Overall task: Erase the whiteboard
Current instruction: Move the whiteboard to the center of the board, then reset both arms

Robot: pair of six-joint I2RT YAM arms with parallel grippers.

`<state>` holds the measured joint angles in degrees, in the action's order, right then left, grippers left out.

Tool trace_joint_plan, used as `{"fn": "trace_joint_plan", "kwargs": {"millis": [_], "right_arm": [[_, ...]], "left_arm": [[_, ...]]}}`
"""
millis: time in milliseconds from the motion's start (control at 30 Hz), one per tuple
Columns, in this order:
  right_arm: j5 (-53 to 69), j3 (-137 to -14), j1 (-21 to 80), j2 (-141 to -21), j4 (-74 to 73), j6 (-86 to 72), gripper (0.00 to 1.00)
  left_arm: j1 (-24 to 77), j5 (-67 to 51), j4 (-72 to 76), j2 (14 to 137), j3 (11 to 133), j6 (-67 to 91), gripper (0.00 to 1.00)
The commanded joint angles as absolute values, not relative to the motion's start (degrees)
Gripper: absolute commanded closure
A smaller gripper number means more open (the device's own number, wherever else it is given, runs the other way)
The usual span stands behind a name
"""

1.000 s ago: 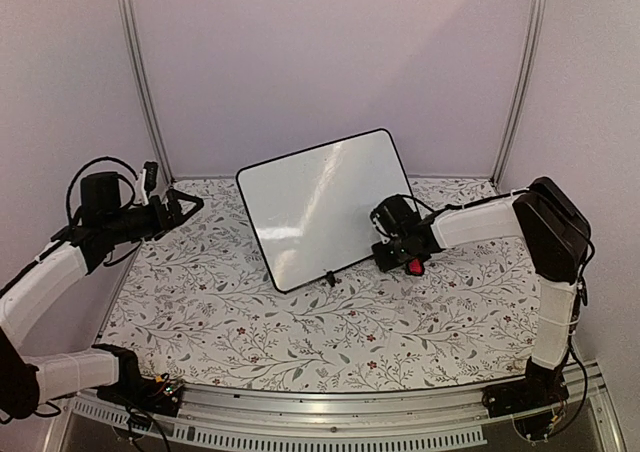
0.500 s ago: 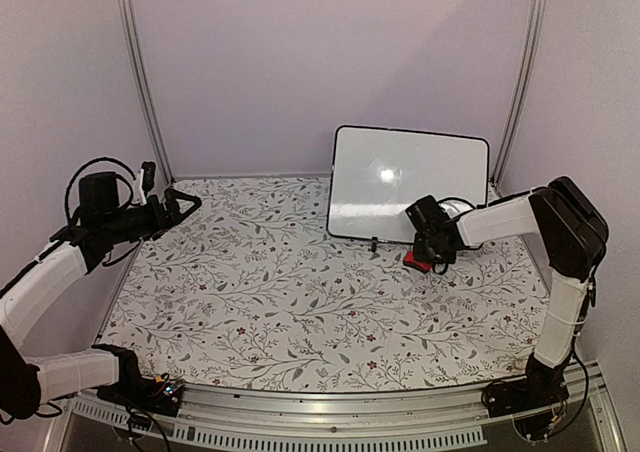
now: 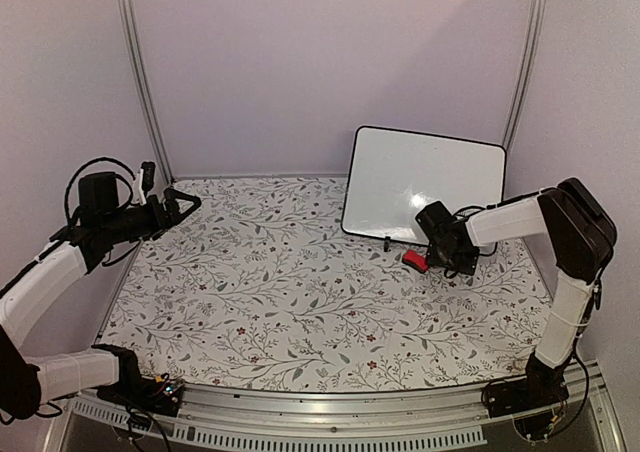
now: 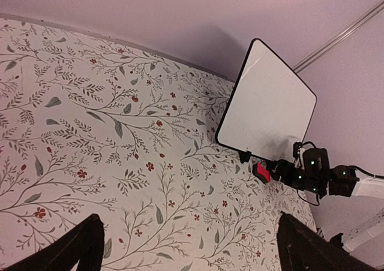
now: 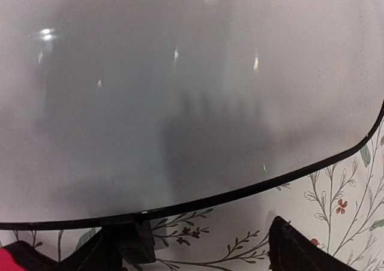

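The whiteboard (image 3: pixel 425 184) stands upright at the back right of the table, its face bare of writing. It shows again in the left wrist view as whiteboard (image 4: pixel 270 103) and fills the right wrist view as whiteboard (image 5: pixel 180 91). My right gripper (image 3: pixel 441 249) sits low just in front of its bottom edge, open, with a black foot of the board between its fingers (image 5: pixel 300 250). A small red eraser (image 3: pixel 414 261) lies on the cloth just left of that gripper; the whole eraser (image 5: pixel 7 261) is outside the jaws. My left gripper (image 3: pixel 186 204) hovers open at the far left.
The board's black foot (image 5: pixel 135 246) rests on the flowered tablecloth (image 3: pixel 280 292). Metal posts (image 3: pixel 520 67) and the lilac walls stand close behind and to the right of the board. The right arm's elbow (image 3: pixel 580 222) is near the right wall.
The whiteboard has gone from leaning at the table's middle to standing at the back right. My right gripper moved right with it and opened, the eraser now outside its jaws. The left arm stayed put.
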<state>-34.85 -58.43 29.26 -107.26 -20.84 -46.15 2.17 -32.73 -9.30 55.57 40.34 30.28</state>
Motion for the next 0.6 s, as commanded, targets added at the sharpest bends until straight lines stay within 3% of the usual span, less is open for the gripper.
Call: {"fn": "trace_joint_plan", "kwargs": {"millis": [0, 33, 233, 567], "right_arm": [[-36.02, -57.39, 30.3, -103.51, -25.28, -47.98, 0.06], [-36.75, -57.51, 31.15, -102.74, -26.28, -48.33, 0.02], [-40.4, -58.61, 40.27, -93.52, -32.56, -50.55, 0.01], [-42.47, -51.65, 71.01, -70.07, -25.16, -40.31, 0.01]], "left_arm": [[1.49, -32.83, -9.4, 55.09, 40.47, 30.38, 0.0], [1.49, -32.82, -9.29, 55.04, 40.48, 30.34, 0.0], [3.65, -29.47, -10.2, 53.12, 42.06, 31.71, 0.0], [29.81, -17.16, -14.53, 43.49, 38.45, 33.97, 0.0]]}}
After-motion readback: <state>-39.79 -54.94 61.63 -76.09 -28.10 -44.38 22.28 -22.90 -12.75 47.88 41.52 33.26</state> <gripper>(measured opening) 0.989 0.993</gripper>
